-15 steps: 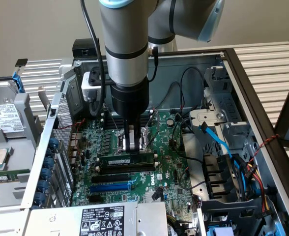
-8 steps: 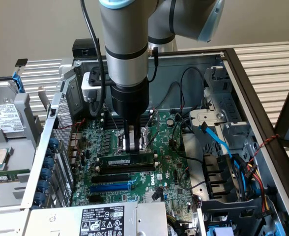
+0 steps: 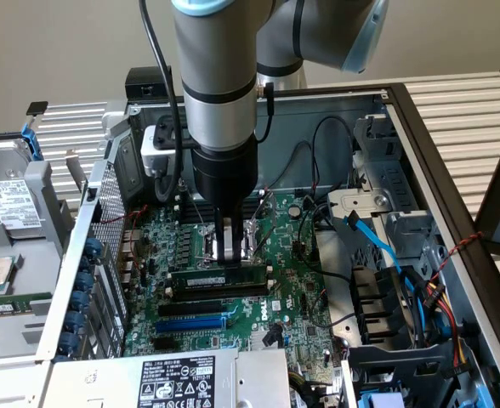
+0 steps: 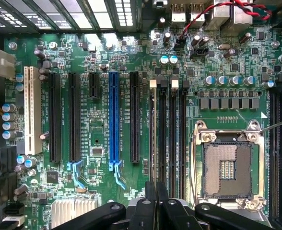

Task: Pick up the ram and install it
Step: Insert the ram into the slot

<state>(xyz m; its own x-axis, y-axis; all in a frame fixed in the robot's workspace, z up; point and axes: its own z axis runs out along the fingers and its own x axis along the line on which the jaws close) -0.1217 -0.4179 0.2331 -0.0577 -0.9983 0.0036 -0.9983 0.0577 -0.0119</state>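
Note:
The ram (image 3: 220,277) is a long green stick with a white label. It stands on edge along a memory slot of the motherboard (image 3: 292,297), just in front of the CPU socket. My gripper (image 3: 230,248) comes straight down onto its top edge, fingers shut on it near the middle. In the wrist view the ram (image 4: 153,139) shows edge-on as a thin line in the outermost memory slot, running up from my closed fingertips (image 4: 156,203). Whether the stick is fully seated I cannot tell.
The open CPU socket (image 4: 227,165) lies beside the memory slots. A blue expansion slot (image 4: 113,120) and black ones sit on the other side. Blue and black cables (image 3: 377,255) crowd the drive bays at the exterior view's right. The power supply (image 3: 178,382) is in front.

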